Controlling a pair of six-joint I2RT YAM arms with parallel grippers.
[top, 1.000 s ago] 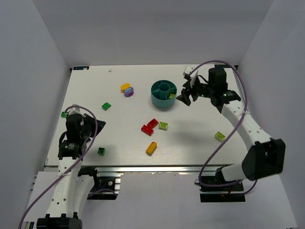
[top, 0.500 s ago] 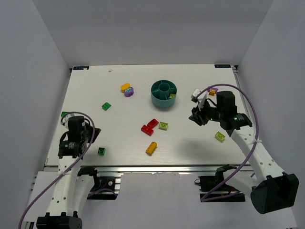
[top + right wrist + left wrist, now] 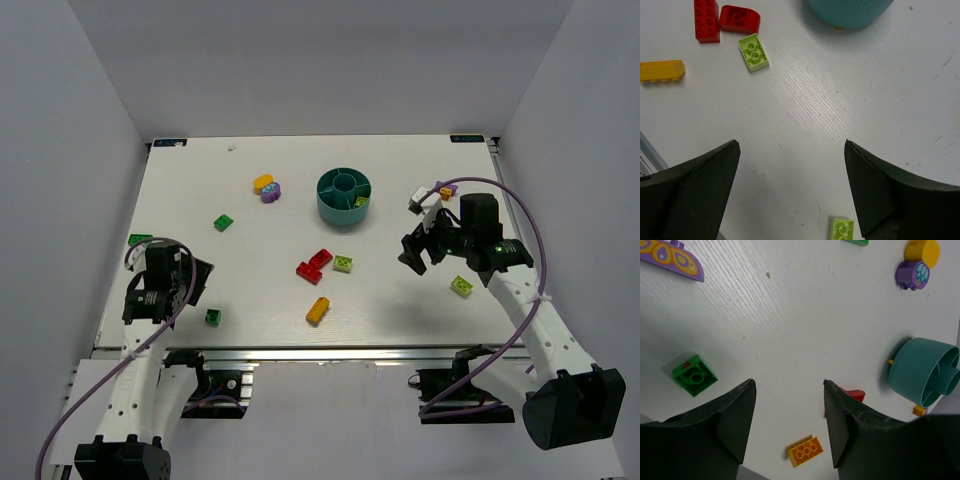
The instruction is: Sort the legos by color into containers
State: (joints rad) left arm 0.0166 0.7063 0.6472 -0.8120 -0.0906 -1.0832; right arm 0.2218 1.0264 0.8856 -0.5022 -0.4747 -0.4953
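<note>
The teal dish [image 3: 344, 196] stands at the table's middle back, with a lime brick [image 3: 361, 201] in one compartment. Loose legos lie around it: yellow [image 3: 263, 182], purple [image 3: 270, 194], green [image 3: 223, 223], dark green [image 3: 213, 317], red [image 3: 315, 265], lime [image 3: 343, 264], yellow-orange [image 3: 318, 311] and lime [image 3: 461, 285]. My left gripper [image 3: 195, 275] hovers open and empty at the near left, right of the dark green brick [image 3: 695, 375]. My right gripper [image 3: 792, 147] stands open and empty over bare table, just left of the lime brick [image 3: 841, 230].
A dark green brick [image 3: 140, 239] lies near the left edge. A purple-and-orange piece [image 3: 445, 190] lies behind the right arm. A flat purple piece with yellow ovals [image 3: 670, 257] shows in the left wrist view. White walls enclose the table on three sides.
The right arm swung from beside the dish to the near right and its jaws now stand wide. The left gripper went from shut to open and shifted slightly.
</note>
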